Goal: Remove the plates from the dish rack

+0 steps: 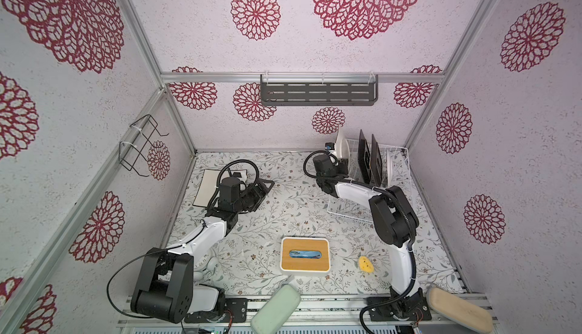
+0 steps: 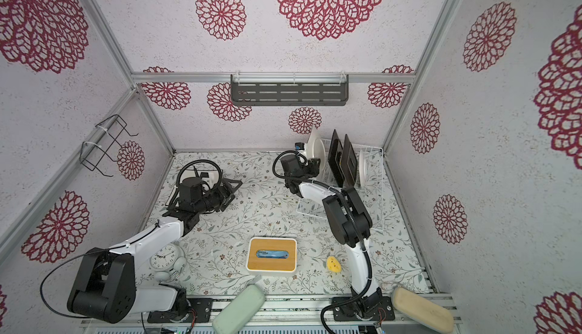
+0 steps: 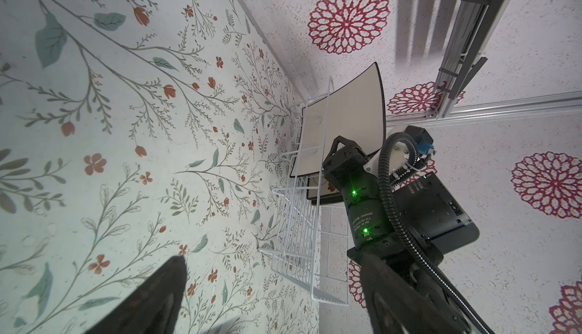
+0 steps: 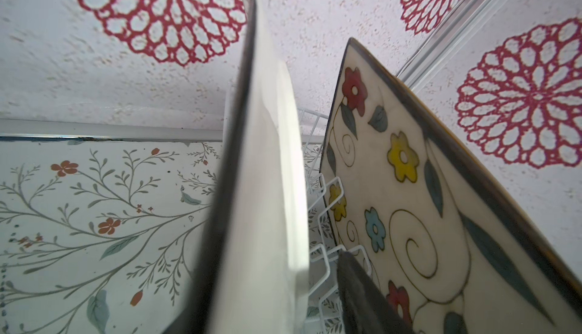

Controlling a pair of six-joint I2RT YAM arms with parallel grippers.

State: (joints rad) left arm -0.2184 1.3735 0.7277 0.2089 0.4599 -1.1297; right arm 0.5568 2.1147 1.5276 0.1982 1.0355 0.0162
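The white wire dish rack [image 1: 400, 187] stands at the back right. In it stand a cream square plate [image 1: 341, 145], two dark square plates [image 1: 365, 159] and two round white plates [image 1: 390, 167]. My right gripper [image 1: 345, 162] straddles the cream plate's edge [image 4: 271, 159]. One finger [image 4: 362, 301] shows with a gap to the plate, and the other finger is hidden. Beside it is a flowered plate face [image 4: 393, 190]. Another cream square plate [image 1: 206, 187] lies flat at the back left, behind my left arm. My left gripper [image 1: 267, 186] is open and empty over the table.
A white box with a bamboo top [image 1: 305, 254] sits front centre, with a small yellow object [image 1: 366, 264] to its right. An alarm clock [image 2: 167, 258] stands by the left arm's base. A green pad [image 1: 275, 308] and a beige pad [image 1: 459, 308] lie at the front edge.
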